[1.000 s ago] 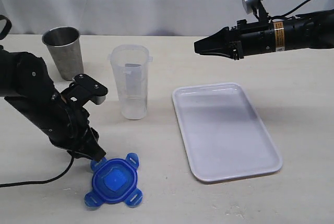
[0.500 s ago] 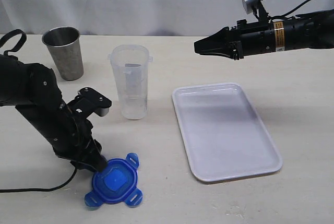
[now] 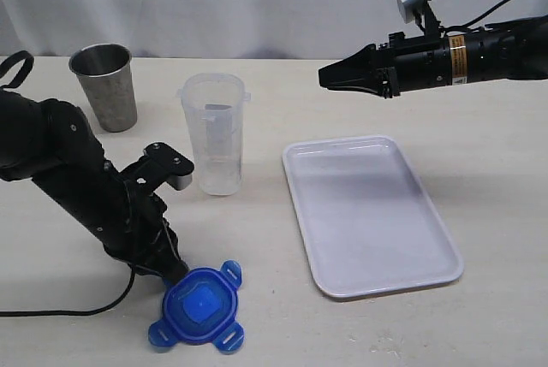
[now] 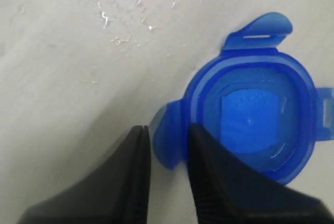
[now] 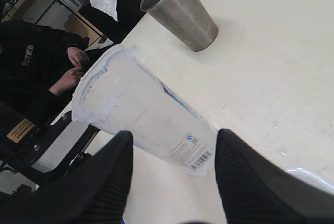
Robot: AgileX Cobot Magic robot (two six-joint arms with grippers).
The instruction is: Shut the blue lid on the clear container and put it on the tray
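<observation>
Blue lid lies at seven o'clock on the table; left gripper jaws straddle one tab, clamping unclear; right gripper, jaws apart, hovers at two o'clock from the clear container

The blue lid lies flat on the table, its four snap tabs splayed outward, well apart from the clear container. That tall, translucent, uncapped container stands upright beside the white tray – rectangular, low-rimmed, lying flat.
</observation>
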